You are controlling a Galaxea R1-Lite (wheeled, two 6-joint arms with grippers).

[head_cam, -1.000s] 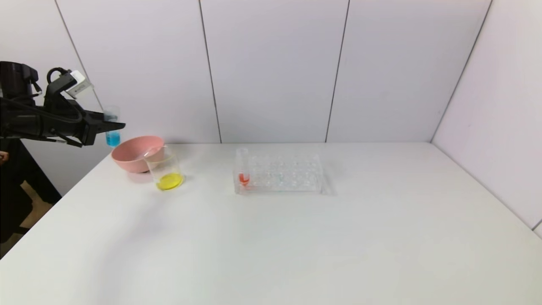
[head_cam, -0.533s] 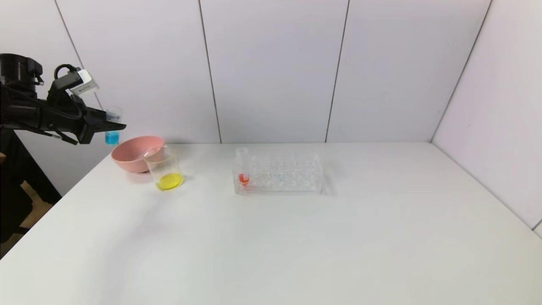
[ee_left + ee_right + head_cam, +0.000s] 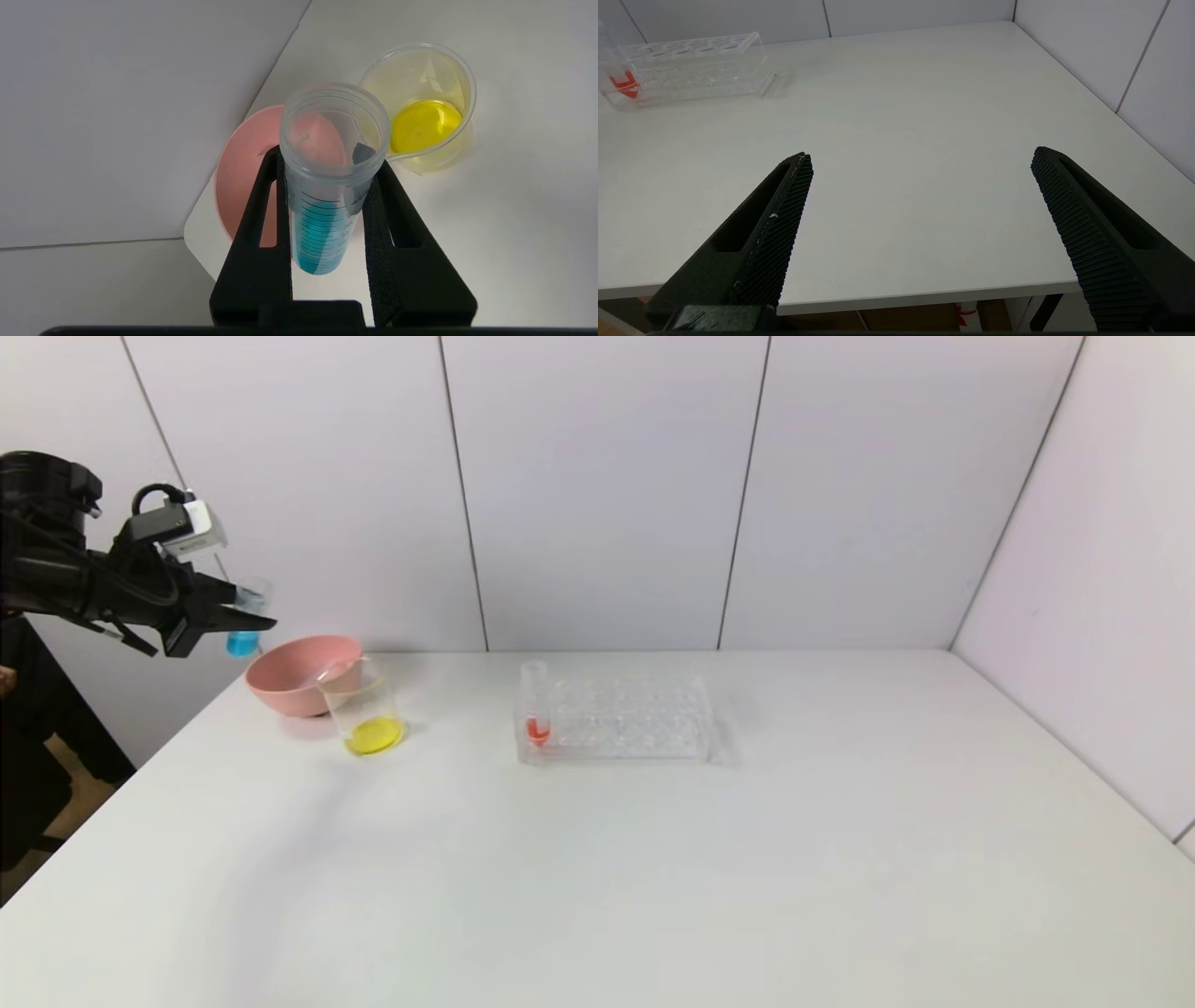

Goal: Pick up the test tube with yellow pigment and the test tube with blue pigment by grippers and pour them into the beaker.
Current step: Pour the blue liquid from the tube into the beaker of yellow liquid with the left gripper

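Left claw (image 3: 327,186) pinches the slightly tilted blue tube (image 3: 327,186) high above the pink bowl (image 3: 289,677); it should carry it over the yellow-filled beaker (image 3: 366,714) before tipping slowly.

The head view looks forward and down from well above the white worktop (image 3: 653,859), taking in its whole width with the rack (image 3: 616,719) at frame centre and the beaker (image 3: 366,709) at centre left. The left wrist view sits very close behind the left pincer (image 3: 329,186), facing down on the beaker (image 3: 420,107) at upper right, which both views share. The right wrist view looks low across the worktop (image 3: 915,140) from its near edge, between the spread fingers of the right pincer (image 3: 920,161), catching the rack (image 3: 691,65) at upper left.
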